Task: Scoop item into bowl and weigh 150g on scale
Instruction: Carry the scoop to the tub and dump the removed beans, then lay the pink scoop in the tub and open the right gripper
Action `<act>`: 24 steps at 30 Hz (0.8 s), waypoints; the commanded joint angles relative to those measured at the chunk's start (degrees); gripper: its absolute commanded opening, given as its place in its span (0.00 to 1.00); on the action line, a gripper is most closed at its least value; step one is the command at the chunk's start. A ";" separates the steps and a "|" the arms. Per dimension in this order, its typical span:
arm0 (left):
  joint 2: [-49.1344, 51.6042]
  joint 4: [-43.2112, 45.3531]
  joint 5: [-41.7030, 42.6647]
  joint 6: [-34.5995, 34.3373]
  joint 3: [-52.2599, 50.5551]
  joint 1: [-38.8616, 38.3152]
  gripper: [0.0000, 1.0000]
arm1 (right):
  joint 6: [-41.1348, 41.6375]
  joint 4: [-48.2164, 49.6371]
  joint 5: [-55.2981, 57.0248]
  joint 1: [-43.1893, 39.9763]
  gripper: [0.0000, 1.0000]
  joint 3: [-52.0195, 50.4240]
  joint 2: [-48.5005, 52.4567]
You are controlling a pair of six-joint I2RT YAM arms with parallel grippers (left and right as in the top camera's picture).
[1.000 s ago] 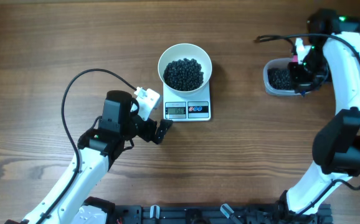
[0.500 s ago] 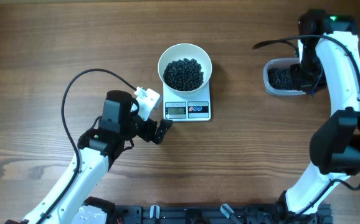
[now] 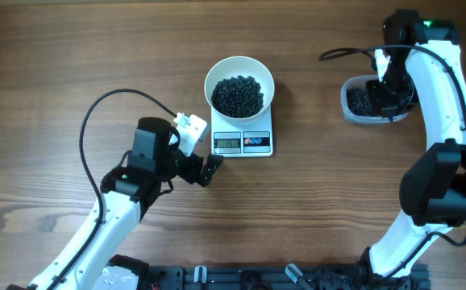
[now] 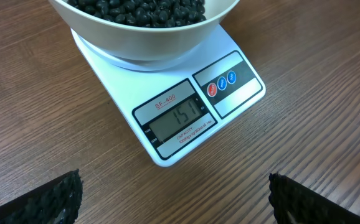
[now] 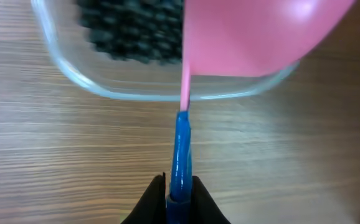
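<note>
Beads (image 3: 238,95) heaped in white bowl (image 3: 216,74) on scale (image 3: 243,143), centre; display (image 4: 179,118) reads 151, so weighing looks essentially done. Right gripper (image 5: 179,186), clamped on scoop (image 5: 255,37) handle, hangs over far-right tub (image 5: 74,78); left gripper (image 3: 202,171), jaws apart, sits near-left of scale.

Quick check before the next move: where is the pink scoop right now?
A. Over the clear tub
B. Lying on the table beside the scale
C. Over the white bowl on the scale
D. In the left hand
A: the right wrist view shows the right hand shut on the blue handle of the scoop, with its pink head over the clear tub that holds the black beads.
</note>
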 commanded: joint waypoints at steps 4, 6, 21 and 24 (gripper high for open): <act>-0.04 0.09 -0.33 -0.33 -0.13 -0.22 1.00 | -2.73 1.81 -13.60 0.17 0.04 -0.13 -1.27; -0.04 0.09 -0.33 -0.33 -0.13 -0.22 1.00 | -2.73 1.75 -15.02 0.13 0.04 0.04 -1.27; -0.04 0.09 -0.33 -0.33 -0.13 -0.22 1.00 | -2.05 0.76 -46.60 -8.96 0.04 3.61 -6.62; -0.04 0.09 -0.33 -0.33 -0.13 -0.22 1.00 | -1.22 -3.45 -47.84 -15.23 0.04 -0.52 -6.62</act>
